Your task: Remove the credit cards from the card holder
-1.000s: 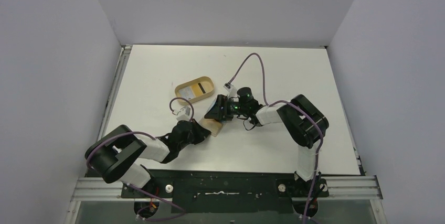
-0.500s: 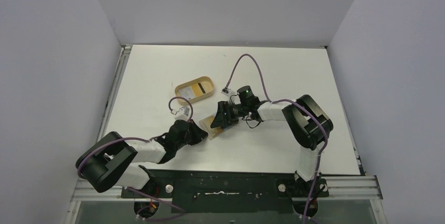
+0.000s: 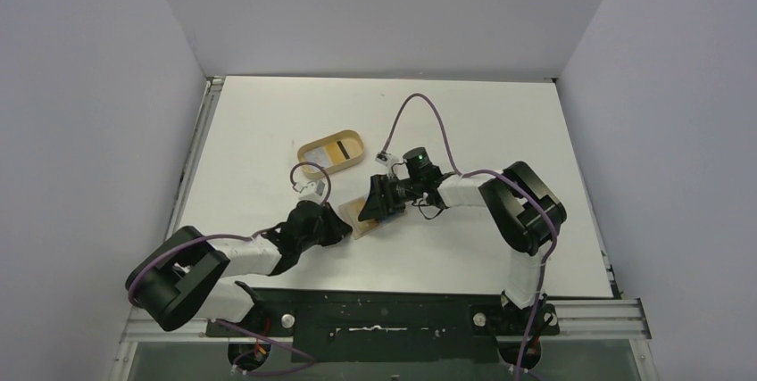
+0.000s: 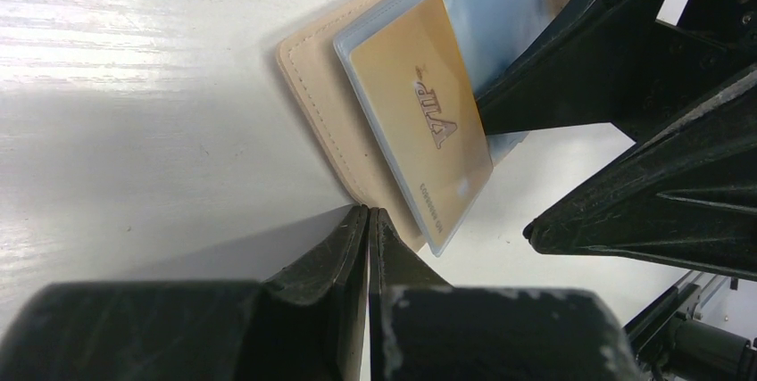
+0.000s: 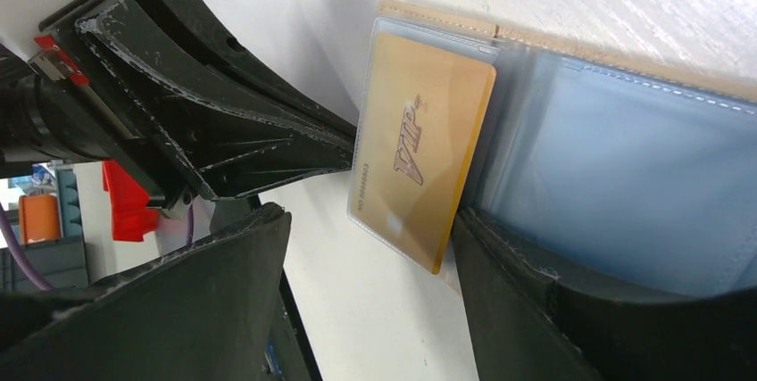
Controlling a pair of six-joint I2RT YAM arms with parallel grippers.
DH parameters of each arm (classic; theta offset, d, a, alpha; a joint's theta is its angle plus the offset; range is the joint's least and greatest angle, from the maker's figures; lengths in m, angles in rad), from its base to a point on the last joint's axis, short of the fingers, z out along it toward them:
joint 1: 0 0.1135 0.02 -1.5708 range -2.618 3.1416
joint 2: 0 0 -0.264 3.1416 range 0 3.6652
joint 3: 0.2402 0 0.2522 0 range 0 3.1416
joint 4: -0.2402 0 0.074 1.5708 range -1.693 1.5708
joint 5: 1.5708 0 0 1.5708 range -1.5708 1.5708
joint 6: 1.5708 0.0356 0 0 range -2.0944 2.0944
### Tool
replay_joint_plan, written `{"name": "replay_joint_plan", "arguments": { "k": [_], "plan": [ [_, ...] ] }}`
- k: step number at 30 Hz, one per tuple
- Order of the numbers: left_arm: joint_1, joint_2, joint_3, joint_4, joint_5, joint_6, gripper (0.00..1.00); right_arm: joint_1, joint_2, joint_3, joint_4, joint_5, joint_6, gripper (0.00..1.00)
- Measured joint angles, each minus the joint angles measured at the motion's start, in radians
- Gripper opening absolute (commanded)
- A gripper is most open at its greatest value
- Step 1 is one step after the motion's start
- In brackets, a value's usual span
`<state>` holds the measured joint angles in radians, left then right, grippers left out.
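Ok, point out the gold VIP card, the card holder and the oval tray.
gold VIP card (image 4: 420, 122): left wrist view, on its face by the lettering.
card holder (image 4: 317, 100): left wrist view, on its stitched tan edge.
oval tray (image 3: 353, 148): top view, on the bare yellow inside.

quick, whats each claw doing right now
left claw: shut, tips at the card holder edge, nothing visibly between them
right claw: open, fingers either side of the gold card, not gripping it
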<state>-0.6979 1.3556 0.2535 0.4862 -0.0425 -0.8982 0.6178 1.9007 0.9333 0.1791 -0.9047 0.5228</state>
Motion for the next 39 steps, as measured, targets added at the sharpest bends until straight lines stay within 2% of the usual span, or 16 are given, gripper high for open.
{"name": "replay_joint_plan", "arguments": {
  "k": [8, 14, 18, 21, 27, 39],
  "plan": [
    [0.006, 0.009, 0.006, 0.003, 0.016, 0.012, 0.0, -0.003, 0.0, -0.068, 0.177, -0.041, 0.145, 0.66],
    [0.007, 0.017, 0.015, 0.002, 0.017, 0.02, 0.0, -0.002, 0.04, -0.133, 0.409, -0.123, 0.345, 0.66],
    [0.011, 0.017, 0.015, 0.002, 0.016, 0.023, 0.0, -0.002, 0.07, -0.132, 0.459, -0.14, 0.385, 0.66],
    [0.013, 0.016, 0.015, 0.0, 0.016, 0.024, 0.0, -0.001, 0.076, -0.126, 0.42, -0.138, 0.355, 0.65],
    [0.013, 0.015, 0.018, -0.006, 0.015, 0.028, 0.0, 0.01, 0.066, -0.054, 0.217, -0.132, 0.212, 0.59],
    [0.013, 0.021, 0.018, -0.001, 0.02, 0.026, 0.0, -0.017, 0.015, -0.079, 0.107, -0.133, 0.124, 0.56]
  ]
}}
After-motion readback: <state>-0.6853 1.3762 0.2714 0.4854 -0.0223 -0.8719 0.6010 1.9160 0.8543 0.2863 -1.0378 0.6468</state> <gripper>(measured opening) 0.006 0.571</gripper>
